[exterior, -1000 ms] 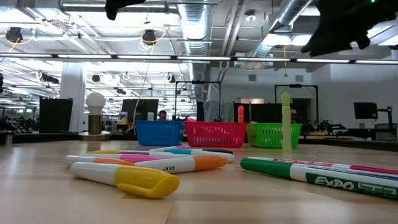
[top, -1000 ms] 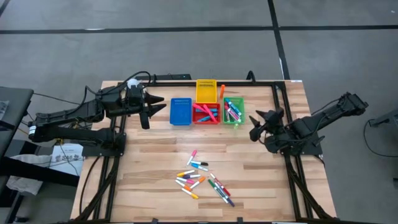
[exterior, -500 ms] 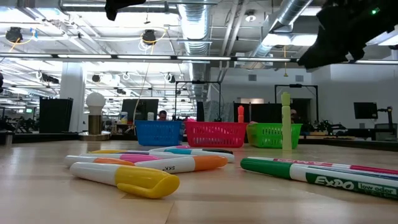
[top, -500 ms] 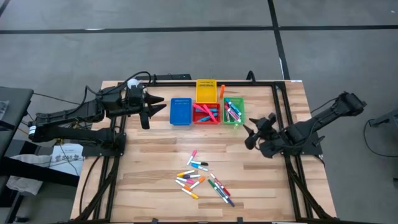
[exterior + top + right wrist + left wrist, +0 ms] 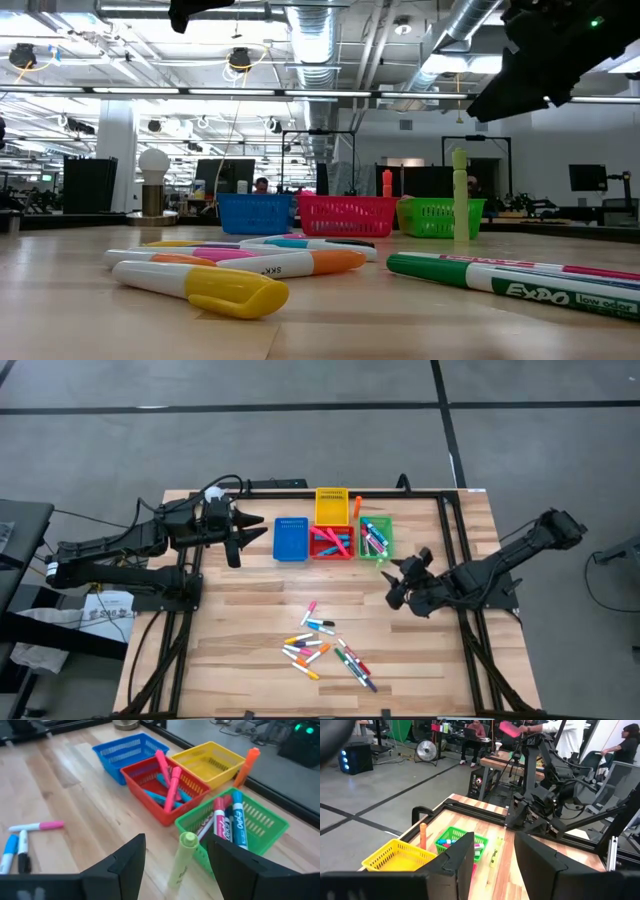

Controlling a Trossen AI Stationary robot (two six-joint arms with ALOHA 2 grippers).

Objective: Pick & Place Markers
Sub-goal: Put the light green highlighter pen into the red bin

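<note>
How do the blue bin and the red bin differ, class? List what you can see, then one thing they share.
The blue bin looks empty, while the red bin holds several markers, pink and blue. The blue bin sits at the row's end; the red bin stands between it and the green bin. Both are square, mesh-walled plastic baskets.

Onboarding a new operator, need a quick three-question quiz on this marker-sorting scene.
1. True or false: the blue bin is empty.
2. The right pincer holds: A) a marker, B) nothing, C) a bin.
3. Fill in: the upright orange marker stands beside the ____ bin.
Key: 1 true; 2 B; 3 yellow bin.
</note>
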